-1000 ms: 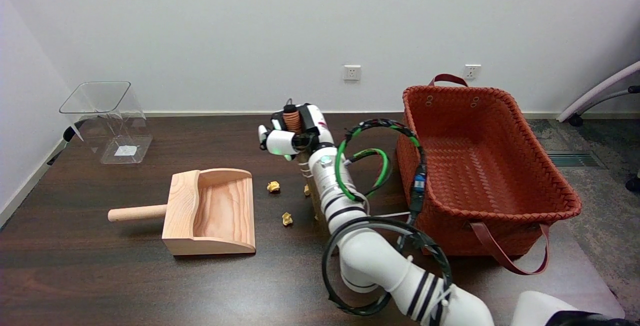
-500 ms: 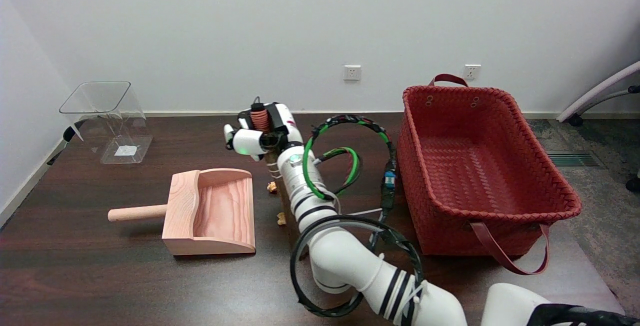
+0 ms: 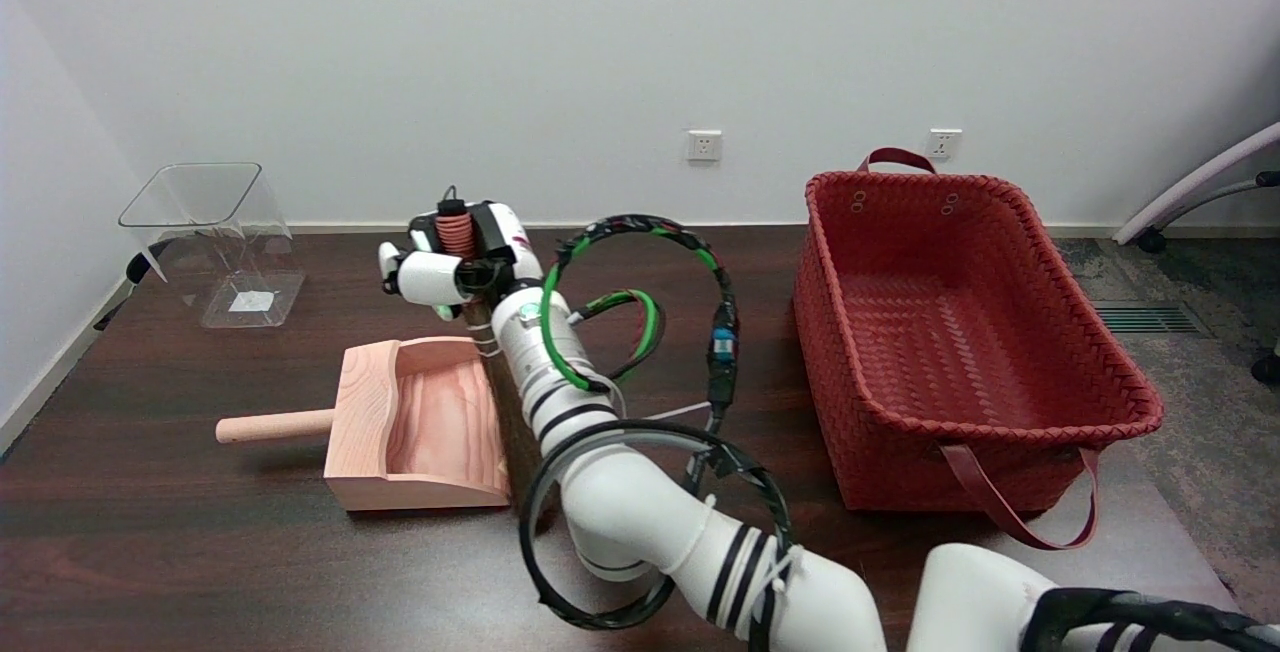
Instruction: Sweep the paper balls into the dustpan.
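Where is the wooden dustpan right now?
In the head view, the wooden dustpan lies left of centre on the dark table, handle pointing left, its open right side against the right arm.

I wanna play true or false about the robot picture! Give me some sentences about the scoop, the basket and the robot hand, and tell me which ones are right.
1. The wooden dustpan has its handle pointing to the picture's left. True.
2. The red basket is full of toys. False: nothing shows inside it.
3. The right hand is above the dustpan's far end. True.
4. The clear bin lies inside the basket. False: it stands far left on the table.
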Available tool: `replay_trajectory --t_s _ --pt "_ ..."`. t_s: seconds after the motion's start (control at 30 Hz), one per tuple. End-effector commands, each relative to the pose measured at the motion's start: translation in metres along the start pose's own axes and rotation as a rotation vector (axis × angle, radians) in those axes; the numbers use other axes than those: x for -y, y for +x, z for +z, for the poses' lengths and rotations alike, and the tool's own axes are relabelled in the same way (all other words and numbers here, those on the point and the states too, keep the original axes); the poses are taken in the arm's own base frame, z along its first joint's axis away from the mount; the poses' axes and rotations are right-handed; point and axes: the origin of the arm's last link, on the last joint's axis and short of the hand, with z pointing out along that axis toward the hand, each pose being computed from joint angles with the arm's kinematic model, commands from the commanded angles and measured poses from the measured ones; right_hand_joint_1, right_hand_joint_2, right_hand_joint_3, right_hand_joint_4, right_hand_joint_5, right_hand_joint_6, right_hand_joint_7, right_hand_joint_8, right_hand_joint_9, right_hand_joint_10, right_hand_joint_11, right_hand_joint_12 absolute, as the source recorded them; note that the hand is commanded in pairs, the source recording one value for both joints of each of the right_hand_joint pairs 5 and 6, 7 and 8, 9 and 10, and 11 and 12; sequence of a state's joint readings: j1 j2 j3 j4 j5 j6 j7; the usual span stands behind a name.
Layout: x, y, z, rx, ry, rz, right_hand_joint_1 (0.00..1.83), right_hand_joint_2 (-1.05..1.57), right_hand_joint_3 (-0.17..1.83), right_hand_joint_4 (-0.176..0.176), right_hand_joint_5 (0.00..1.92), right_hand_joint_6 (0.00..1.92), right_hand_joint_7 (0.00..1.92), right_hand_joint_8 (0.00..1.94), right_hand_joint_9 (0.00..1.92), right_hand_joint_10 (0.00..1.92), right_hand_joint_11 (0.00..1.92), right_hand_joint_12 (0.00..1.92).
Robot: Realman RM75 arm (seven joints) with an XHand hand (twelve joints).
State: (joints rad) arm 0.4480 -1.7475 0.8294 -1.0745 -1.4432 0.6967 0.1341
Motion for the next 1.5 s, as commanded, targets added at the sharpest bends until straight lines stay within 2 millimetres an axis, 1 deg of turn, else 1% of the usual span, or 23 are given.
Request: replay_trajectory --t_s 0.03,0.33,0.4,0.5,0.53,0.57,0.6,0.73,0.83,1.1,1.2,1.3,1.4,1.5 --pt "0.013 -0.044 0.015 0.071 -0.015 0.100 1.39 0.76 0.86 0.000 1.92 1.92 1.92 1.92 1.92 1.92 1.92 1.92" --pt "0.025 -0.062 0.014 0.137 0.003 0.127 1.39 0.74 0.87 0.000 1.92 1.92 1.92 1.92 1.92 1.92 1.92 1.92" --pt "0.028 -0.066 0.013 0.157 0.010 0.144 1.39 0.77 0.83 0.000 1.92 1.92 1.92 1.92 1.92 1.92 1.92 1.92" --pt "0.034 -0.067 0.012 0.175 0.032 0.132 1.39 0.78 0.82 0.000 1.92 1.92 1.92 1.92 1.92 1.92 1.92 1.92" --pt "0.074 -0.067 0.018 0.137 0.163 0.119 1.39 0.78 0.82 0.000 1.92 1.92 1.92 1.92 1.92 1.92 1.92 1.92" --pt "0.070 -0.065 0.017 0.140 0.161 0.088 1.39 0.78 0.82 0.000 1.92 1.92 1.92 1.92 1.92 1.92 1.92 1.92" --pt "0.045 -0.063 0.012 0.167 0.093 0.056 1.39 0.79 0.82 0.000 1.92 1.92 1.92 1.92 1.92 1.92 1.92 1.92" --pt "0.063 -0.053 0.011 0.118 0.188 -0.125 1.39 0.79 0.82 0.000 1.92 1.92 1.92 1.92 1.92 1.92 1.92 1.92" --pt "0.074 -0.047 0.010 0.090 0.239 -0.212 1.39 0.79 0.82 0.000 1.92 1.92 1.92 1.92 1.92 1.92 1.92 1.92" --pt "0.097 -0.024 0.016 0.048 0.319 -0.340 1.39 0.78 0.84 0.000 1.92 1.92 1.92 1.92 1.92 1.92 1.92 1.92" --pt "0.099 -0.013 0.020 0.037 0.322 -0.367 1.39 0.77 0.84 0.000 1.92 1.92 1.92 1.92 1.92 1.92 1.92 1.92" --pt "0.095 0.001 0.027 0.038 0.313 -0.394 1.39 0.77 0.85 0.000 1.92 1.92 1.92 1.92 1.92 1.92 1.92 1.92" --pt "0.089 0.012 0.037 0.065 0.295 -0.422 1.40 0.76 0.85 0.000 1.92 1.92 1.92 1.92 1.92 1.92 1.92 1.92" --pt "0.077 0.022 0.047 0.105 0.242 -0.391 1.40 0.74 0.86 0.000 1.92 1.92 1.92 1.92 1.92 1.92 1.92 1.92"
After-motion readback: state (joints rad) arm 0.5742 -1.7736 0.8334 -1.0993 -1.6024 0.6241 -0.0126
